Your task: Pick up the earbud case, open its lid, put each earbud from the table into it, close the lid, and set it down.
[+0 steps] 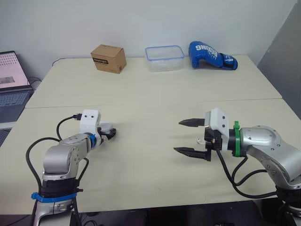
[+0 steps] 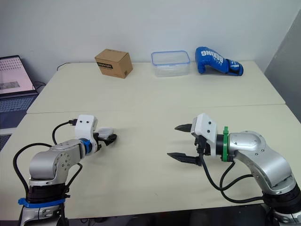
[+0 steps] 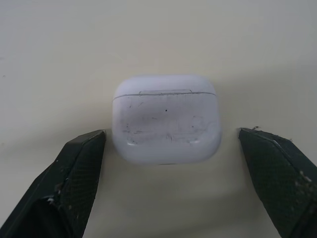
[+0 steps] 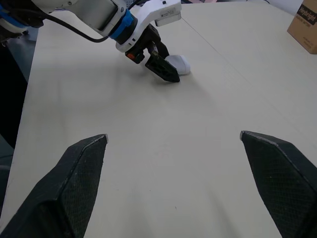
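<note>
The case [image 3: 166, 119] is sitting lid-shut on the table [image 1: 150, 94], toward 8 o'clock in the head view. The left gripper [image 3: 171, 134] is straddling it, jaws spread, a finger on each side, neither visibly touching. The right gripper [image 1: 178, 136] is hovering at 4 o'clock, jaws spread wide, holding nothing.

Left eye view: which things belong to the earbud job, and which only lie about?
Job: earbud case, lid shut, inside the open left gripper; open right gripper.
Lying about: cardboard box, plastic container, blue boxing glove, laptop.
</note>
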{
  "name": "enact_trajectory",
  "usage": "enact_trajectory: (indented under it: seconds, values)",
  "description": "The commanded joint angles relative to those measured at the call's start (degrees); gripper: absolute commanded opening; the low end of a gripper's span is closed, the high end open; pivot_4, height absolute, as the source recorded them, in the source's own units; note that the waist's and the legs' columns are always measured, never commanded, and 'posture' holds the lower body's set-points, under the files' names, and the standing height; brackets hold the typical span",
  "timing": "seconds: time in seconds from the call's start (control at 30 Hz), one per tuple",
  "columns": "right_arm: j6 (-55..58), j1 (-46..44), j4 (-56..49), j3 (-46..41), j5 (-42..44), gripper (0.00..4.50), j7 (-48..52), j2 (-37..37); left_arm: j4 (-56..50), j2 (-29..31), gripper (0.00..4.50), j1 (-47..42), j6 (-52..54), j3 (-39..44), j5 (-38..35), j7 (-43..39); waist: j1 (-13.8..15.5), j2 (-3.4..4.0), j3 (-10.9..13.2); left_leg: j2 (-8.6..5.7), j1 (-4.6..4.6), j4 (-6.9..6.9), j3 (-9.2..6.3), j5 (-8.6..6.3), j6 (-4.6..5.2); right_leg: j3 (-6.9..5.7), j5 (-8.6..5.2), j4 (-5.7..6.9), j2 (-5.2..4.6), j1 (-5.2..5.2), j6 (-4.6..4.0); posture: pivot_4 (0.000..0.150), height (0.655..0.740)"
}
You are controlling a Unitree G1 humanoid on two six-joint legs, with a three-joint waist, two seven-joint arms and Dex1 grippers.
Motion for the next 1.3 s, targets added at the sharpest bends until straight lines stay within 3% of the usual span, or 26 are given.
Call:
enact_trajectory:
  seconds: [0.03, 0.4, 0.63, 0.67, 0.9, 1.1, 1.3]
  values:
    - [0.57, -0.79, -2.34, -1.25, 1.45, 4.5, -1.04, 0.42, 0.67, -0.36, 4.46, -0.67, 0.04, -1.47, 0.58, -0.58, 0.02, 0.0, 0.0, 0.0, 0.0, 0.0, 0.0, 0.0, 0.0, 0.0, 0.0, 0.0, 0.0, 0.0, 0.0, 0.15, 0.7307]
    - [1.9, -0.35, -3.05, -1.46, 2.41, 4.5, -3.51, 1.24, 1.51, -0.76, 4.46, -1.24, -0.88, -1.99, 1.11, -1.57, 0.04, 0.0, 0.0, -0.01, 0.0, 0.01, -0.01, 0.0, 0.0, 0.0, 0.0, 0.01, -0.01, 0.0, 0.0, 0.15, 0.7307]
    - [1.84, -0.17, -2.93, -1.49, 2.38, 4.5, -3.53, 1.03, 1.45, -1.31, 2.81, -1.39, -1.2, -1.86, 1.13, -1.66, 0.04, 0.0, 0.0, -0.01, 0.0, 0.01, -0.01, 0.0, 0.0, -0.01, 0.0, 0.01, 0.0, 0.0, 0.0, 0.15, 0.7307]
    - [1.8, -0.15, -2.87, -1.48, 2.35, 4.5, -3.49, 1.01, 1.49, -1.36, 2.75, -1.4, -1.23, -1.88, 1.14, -1.65, 0.04, 0.0, 0.0, -0.01, 0.0, 0.01, 0.0, 0.0, 0.0, 0.0, 0.0, 0.0, 0.0, 0.0, 0.0, 0.15, 0.7307]
    - [1.28, 0.29, -2.53, -1.73, 2.09, 4.5, -3.3, 0.8, 1.03, -0.54, 2.75, -0.89, -1.51, -2.73, 1.61, -2.22, 0.05, 0.0, 0.0, -0.01, 0.0, 0.01, -0.01, 0.0, 0.0, -0.01, 0.0, 0.0, 0.0, 0.0, 0.0, 0.15, 0.7307]
    - [0.58, 0.31, -1.16, -3.88, 2.14, 4.5, -3.24, 0.22, -1.32, 4.13, 2.75, 2.0, -7.62, -3.14, 2.11, -7.16, -0.13, 0.0, 0.0, 0.0, -0.01, 0.0, 0.02, 0.0, 0.0, 0.02, 0.0, -0.02, 0.0, -0.03, 0.0, 0.15, 0.7307]
    - [3.38, -1.4, 1.32, -6.89, 5.25, 4.5, -3.35, 0.28, -4.67, 11.42, 2.75, 5.99, -29.11, -6.74, 4.62, -19.45, -0.08, 0.0, 0.01, 0.03, -0.14, -0.02, 0.04, 0.0, -0.01, 0.04, 0.01, -0.01, 0.0, -0.18, -0.02, 0.15, 0.7307]
